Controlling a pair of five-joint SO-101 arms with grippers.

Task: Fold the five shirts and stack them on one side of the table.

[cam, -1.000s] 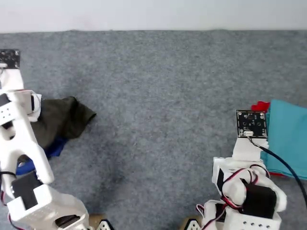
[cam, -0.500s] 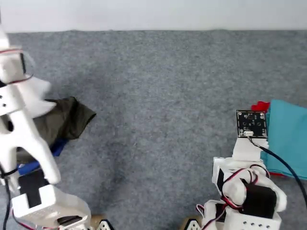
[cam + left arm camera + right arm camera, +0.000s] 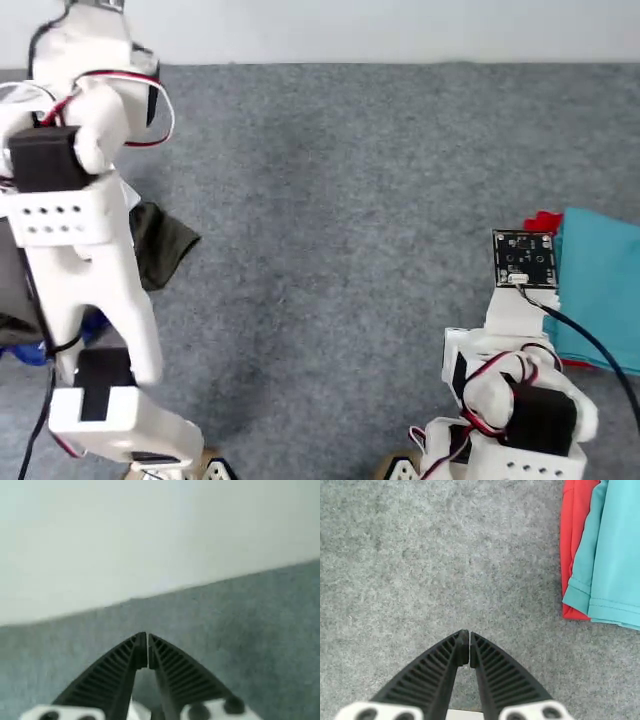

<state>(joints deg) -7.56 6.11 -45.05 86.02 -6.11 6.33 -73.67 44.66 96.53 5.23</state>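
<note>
so far teal shirt (image 3: 615, 545) lies on red shirt (image 3: 572, 530) beside closed, empty right end effector (image 3: 469, 647); dark shirt (image 3: 160, 245) crumpled; left end effector (image 3: 147, 650) closed, empty too.

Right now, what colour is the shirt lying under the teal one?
Red shirt, beneath the teal shirt; the right wrist view shows it best.

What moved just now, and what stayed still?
The left arm swung up from the crumpled dark green shirt toward the far edge of the grey table, its end effector shut and empty. The right arm, teal shirt and red shirt under it stayed put.
</note>
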